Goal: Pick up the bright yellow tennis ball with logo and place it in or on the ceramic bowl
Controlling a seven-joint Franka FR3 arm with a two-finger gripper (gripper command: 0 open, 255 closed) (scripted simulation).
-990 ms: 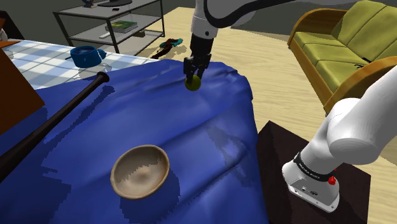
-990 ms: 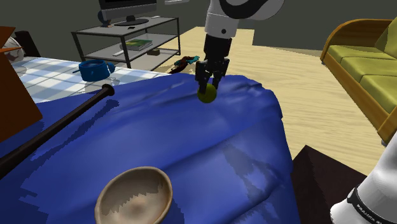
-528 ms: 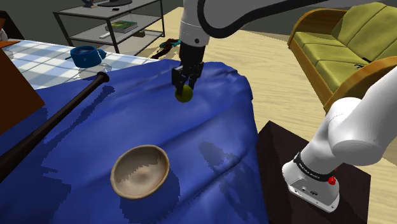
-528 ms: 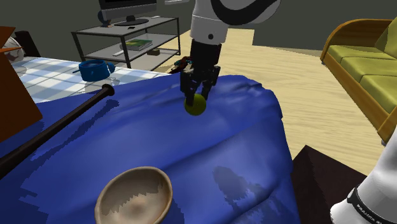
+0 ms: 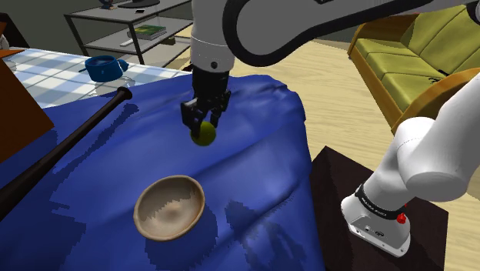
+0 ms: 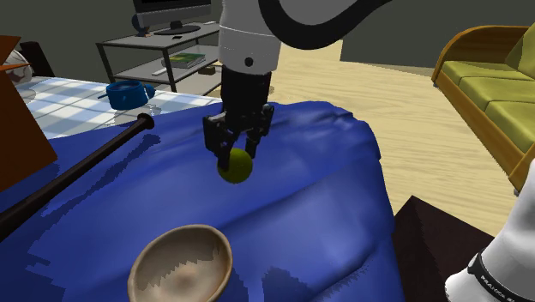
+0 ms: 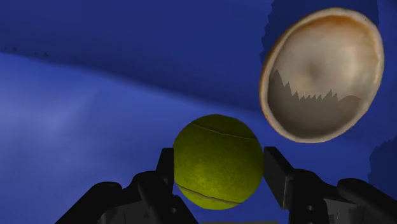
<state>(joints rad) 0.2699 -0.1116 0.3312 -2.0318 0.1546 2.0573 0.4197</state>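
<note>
Our black pincer (image 5: 202, 125) is clasping the yellow-green tennis ball (image 5: 203, 136); releasing early risks missing the tan bowl (image 5: 169, 208) at seven o'clock.

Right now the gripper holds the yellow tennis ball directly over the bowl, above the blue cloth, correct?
Not over the bowl. The gripper holds the tennis ball above the blue cloth, short of the bowl; the wrist view shows the bowl off to one side.
</note>
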